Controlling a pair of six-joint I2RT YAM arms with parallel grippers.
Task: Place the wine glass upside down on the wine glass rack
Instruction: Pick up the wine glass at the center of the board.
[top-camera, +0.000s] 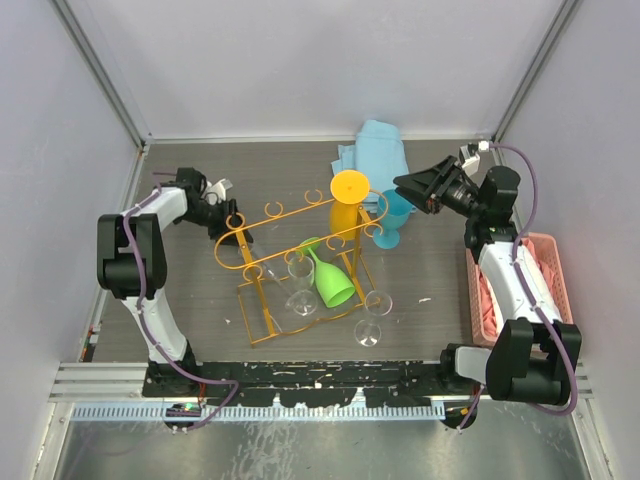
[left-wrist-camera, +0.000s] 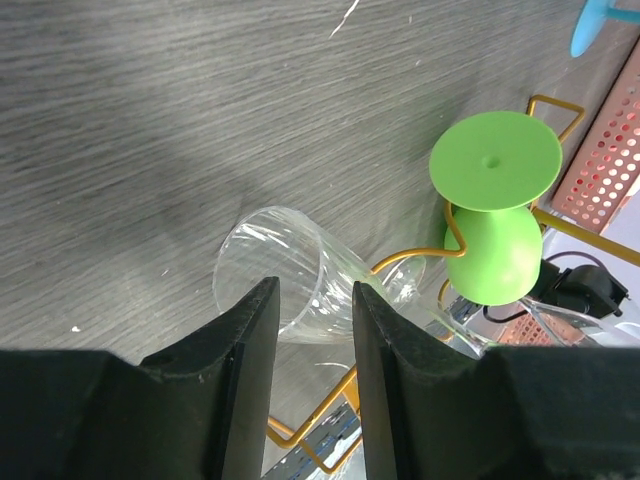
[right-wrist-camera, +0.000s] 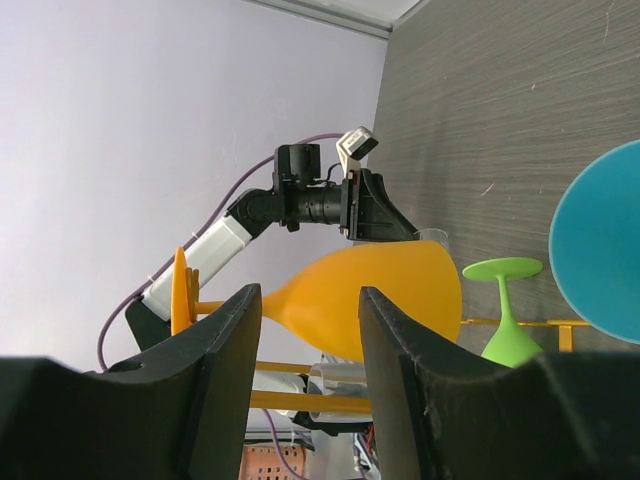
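The orange-gold wine glass rack (top-camera: 285, 212) stands mid-table. An orange wine glass (top-camera: 349, 187) and a green one (top-camera: 333, 280) hang upside down on it; the green one tilts. Clear glasses (top-camera: 301, 290) show under its rail, another (top-camera: 373, 318) by its right side. My left gripper (top-camera: 220, 213) is at the rack's left end, jaws apart. In the left wrist view a clear glass bowl (left-wrist-camera: 285, 250) lies just past the left gripper (left-wrist-camera: 315, 290). My right gripper (top-camera: 412, 195) is open beside a blue glass (top-camera: 393, 215), nothing in it.
A light blue cloth (top-camera: 375, 145) lies behind the rack. A pink perforated basket (top-camera: 545, 280) sits along the right wall beside the right arm. The enclosure walls close in on the left, right and back.
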